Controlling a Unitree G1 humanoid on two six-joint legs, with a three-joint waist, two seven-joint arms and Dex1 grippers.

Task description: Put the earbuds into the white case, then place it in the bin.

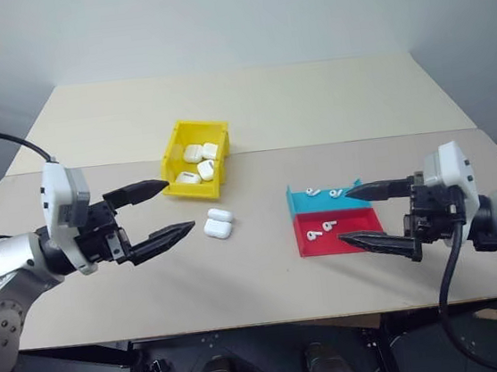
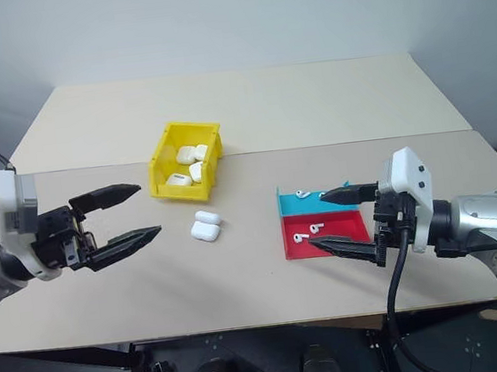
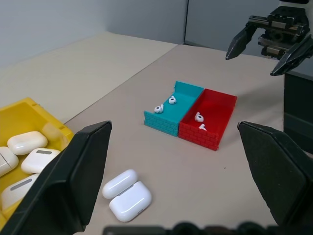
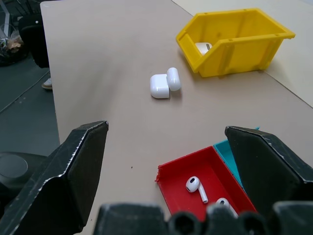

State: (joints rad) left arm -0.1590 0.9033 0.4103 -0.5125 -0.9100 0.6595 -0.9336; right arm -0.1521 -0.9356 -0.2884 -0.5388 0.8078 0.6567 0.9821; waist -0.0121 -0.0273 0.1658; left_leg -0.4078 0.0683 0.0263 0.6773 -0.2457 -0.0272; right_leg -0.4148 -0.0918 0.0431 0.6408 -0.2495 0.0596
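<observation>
Both pincers hang nearest, raised over the near edge of the worktop: the left pincer and the right pincer each stand spread wide, fingers well apart, with nothing between them. Neither touches anything, so my reading is that the task is at its very start, with no earbud picked up yet.

Going down in size from the worktop, the bin sits left of centre, toward the far side, and already holds several closed white cases. Right of centre lies a shallow tray, its far half blue and its near half red, just beside the right pincer's fingertips. Between the bin and the tray, just in front of the bin, the case lies open, lid flipped back flat on the worktop, close to the left pincer. Smallest are the earbuds: two in the red half and two in the blue.

The next move, I'd judge, falls to the left pincer: take hold of the case; the right can afterwards dip into the tray and pinch one earbud by its stem, then carry it across to the case. That calls for a fine, narrow grip, since the buds are tiny against those long fingers.

In the way are the tray's low walls, which crowd the fingers, and the neighbouring bud, easily knocked. The light case may also skid when pressed.
</observation>
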